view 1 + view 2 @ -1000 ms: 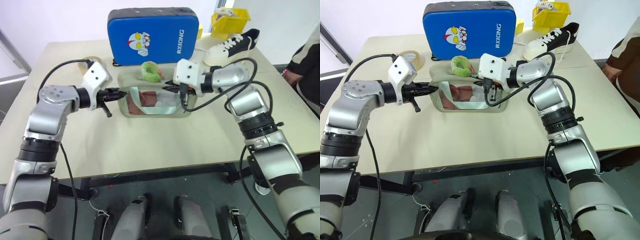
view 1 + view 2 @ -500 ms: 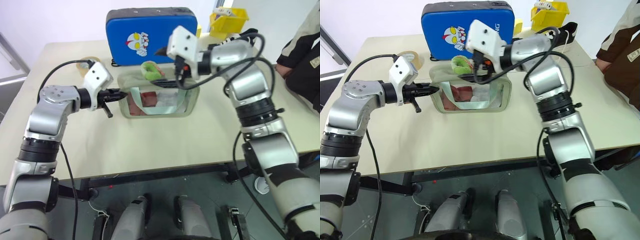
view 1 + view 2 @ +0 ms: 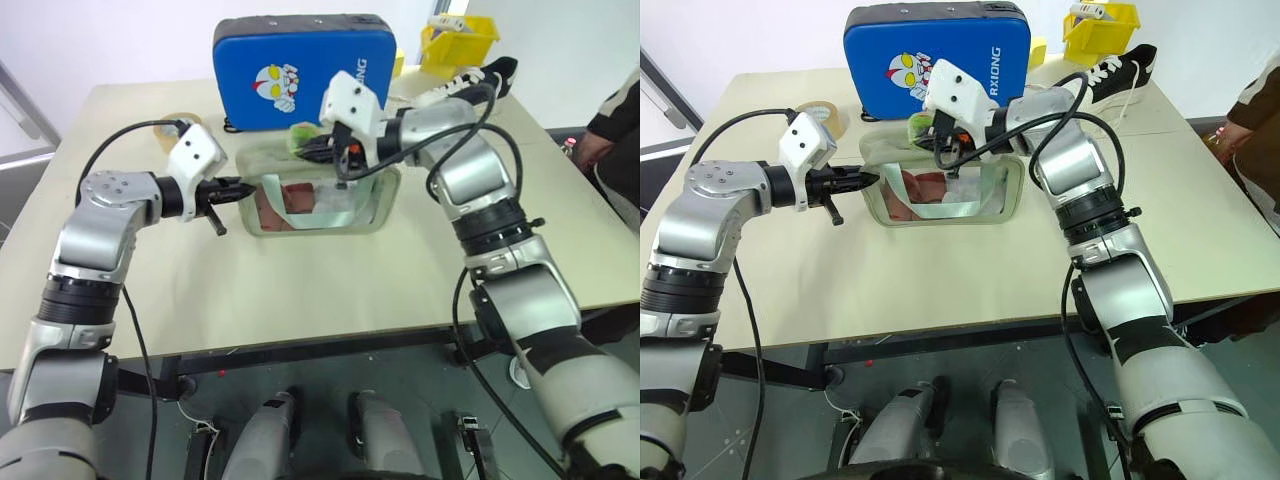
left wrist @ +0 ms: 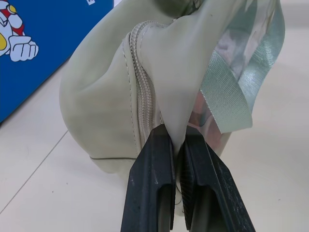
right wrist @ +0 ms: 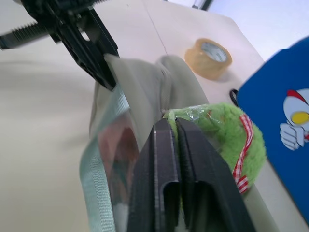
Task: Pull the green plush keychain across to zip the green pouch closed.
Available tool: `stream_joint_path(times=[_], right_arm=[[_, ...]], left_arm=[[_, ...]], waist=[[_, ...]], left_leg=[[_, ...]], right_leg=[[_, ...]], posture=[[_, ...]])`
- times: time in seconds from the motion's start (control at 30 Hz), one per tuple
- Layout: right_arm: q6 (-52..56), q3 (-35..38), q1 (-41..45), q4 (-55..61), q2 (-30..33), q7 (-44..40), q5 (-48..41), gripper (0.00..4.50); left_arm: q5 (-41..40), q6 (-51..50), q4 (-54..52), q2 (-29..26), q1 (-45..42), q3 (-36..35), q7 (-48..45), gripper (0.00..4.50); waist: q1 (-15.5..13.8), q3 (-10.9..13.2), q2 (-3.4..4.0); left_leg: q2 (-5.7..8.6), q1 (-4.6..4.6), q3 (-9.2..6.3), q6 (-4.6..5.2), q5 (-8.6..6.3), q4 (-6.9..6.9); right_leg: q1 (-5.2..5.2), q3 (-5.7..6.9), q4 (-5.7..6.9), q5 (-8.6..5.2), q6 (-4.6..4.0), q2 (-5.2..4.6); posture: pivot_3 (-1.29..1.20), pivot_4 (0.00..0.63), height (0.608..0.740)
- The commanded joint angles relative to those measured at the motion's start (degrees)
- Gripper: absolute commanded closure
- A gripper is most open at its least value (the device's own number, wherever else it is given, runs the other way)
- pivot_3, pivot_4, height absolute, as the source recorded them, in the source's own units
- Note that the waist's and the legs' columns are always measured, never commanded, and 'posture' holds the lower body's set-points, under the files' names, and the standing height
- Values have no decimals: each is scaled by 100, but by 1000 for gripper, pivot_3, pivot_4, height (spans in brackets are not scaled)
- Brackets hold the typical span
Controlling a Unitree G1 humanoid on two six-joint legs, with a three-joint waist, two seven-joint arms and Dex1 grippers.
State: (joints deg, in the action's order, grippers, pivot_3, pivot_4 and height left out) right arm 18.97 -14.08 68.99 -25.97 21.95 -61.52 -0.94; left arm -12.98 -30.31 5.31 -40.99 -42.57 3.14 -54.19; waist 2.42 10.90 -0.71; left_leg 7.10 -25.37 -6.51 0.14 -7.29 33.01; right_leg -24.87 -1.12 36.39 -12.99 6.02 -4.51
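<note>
Left gripper point(image 4: 174, 140) pinched tight on the fabric at the end of the green pouch point(image 3: 320, 200), right at the corner where the zipper teeth curl round, so that end looks anchored. Right gripper point(image 5: 170, 126) clamped shut too, tips touching the green plush keychain point(image 5: 219, 133); seems to have nipped the edge of the plush or the bit joining it to the zipper, hard to say which from the wrist view. Pouch sitting on the table point(image 3: 300, 290) just in front of the blue case point(image 3: 300, 65), long axis running side to side, clear window facing the camera, reddish stuff visible inside. Charm perched on the top edge, roughly mid-length and a touch toward the left-gripper end. So the key relation: zipper line running along the pouch's length, between the two grippers, with the right one on the pull and the left one bracing the far end. Probably a pull straight along that line, kept low and parallel to the top seam, with the left pinch resisting so the pouch doesn't just slide. Which way closes it, not clear from here. Tape roll point(image 5: 208, 53) off behind, well apart, no obstacle.
</note>
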Motion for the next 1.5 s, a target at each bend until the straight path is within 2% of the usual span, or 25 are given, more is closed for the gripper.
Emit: stream_joint_path(times=[0.03,0.13,0.23,0.33,0.43,0.57,0.7,0.83,1.1,1.2,1.27,1.3,1.37,1.4,1.5], right_arm=[[446,446,344,259,242,120,-217,4448],[666,687,377,378,465,498,-185,4448],[294,683,144,426,978,1050,331,4448],[52,673,-248,528,1509,1509,719,4448],[142,757,-494,709,1710,1755,804,4448],[133,730,-1262,941,2146,2401,1402,4448],[222,532,-1922,982,1948,2805,1625,4448],[213,470,-2412,524,1315,3345,1594,4448],[406,536,-2668,216,115,3470,1103,4448],[536,658,-2653,286,58,3358,969,4448],[606,852,-2576,399,237,3187,814,4448],[648,954,-2542,484,359,3041,704,4171],[725,1085,-2506,806,768,2444,443,3610],[785,1115,-2489,957,989,2171,346,3164],[1151,1306,-2341,1595,1928,1059,-179,1779]], left_arm=[[24,127,-74,1,-116,-107,75,4500],[35,166,-19,15,-129,-95,85,4500],[36,173,-15,26,-115,-96,89,4500],[36,164,-29,23,-94,-98,83,4500],[43,170,-15,12,-94,-98,81,4500],[41,119,-14,6,-136,-81,80,4500],[58,110,26,38,-205,-28,75,4500],[54,78,23,68,-258,11,70,4500],[55,23,-26,98,-240,7,104,4500],[64,6,-61,92,-224,-4,118,4500],[73,6,-66,87,-215,-21,145,4500],[62,1,-64,94,-212,-55,176,4500],[-62,-47,-79,78,-217,-154,115,3760],[-137,-75,-89,51,-218,-194,42,3499],[-342,-169,6,-190,-264,-398,-208,2123]], waist=[[-3,0,0],[-15,0,0],[-48,0,0],[-111,0,0],[-117,0,1],[-143,1,3],[-150,-1,0],[-136,-1,0],[-125,-2,-1],[-118,-2,-1],[-121,-2,-1],[-125,-2,-1],[-129,-1,0],[-139,0,1],[-159,1,3]], left_leg=[[0,0,0,0,0,0],[0,-1,0,0,0,0],[0,-2,0,0,-1,0],[2,-2,6,0,-1,1],[1,-2,11,0,-1,0],[-2,-5,14,2,-1,-3],[-1,-4,15,3,-1,3],[-1,0,14,4,0,3],[-2,4,11,14,8,6],[-3,10,9,14,7,5],[-3,11,9,14,7,5],[-3,11,9,14,7,5],[-3,10,9,14,7,5],[-3,10,9,15,6,5],[-1,3,9,13,3,9]], right_leg=[[-1,0,0,0,0,0],[-1,0,0,0,0,-1],[0,0,-1,0,0,-3],[0,-1,-5,0,-1,-5],[0,-7,-6,-1,-1,-6],[-8,-12,-6,-1,-1,-5],[1,-12,-8,-1,-2,-6],[6,-11,-8,-3,-5,-5],[11,-10,-7,0,0,1],[16,-9,-8,0,0,2],[18,-9,-8,0,-1,2],[18,-8,-8,0,-1,2],[18,-8,-8,0,0,2],[17,-7,-8,0,0,1],[16,-2,-12,-1,0,-2]], posture=[[0,150,740],[0,150,740],[0,150,740],[0,150,740],[0,150,740],[0,150,740],[0,150,740],[0,150,740],[0,150,740],[0,150,740],[0,150,740],[0,150,740],[0,150,740],[0,150,740],[0,150,740]])
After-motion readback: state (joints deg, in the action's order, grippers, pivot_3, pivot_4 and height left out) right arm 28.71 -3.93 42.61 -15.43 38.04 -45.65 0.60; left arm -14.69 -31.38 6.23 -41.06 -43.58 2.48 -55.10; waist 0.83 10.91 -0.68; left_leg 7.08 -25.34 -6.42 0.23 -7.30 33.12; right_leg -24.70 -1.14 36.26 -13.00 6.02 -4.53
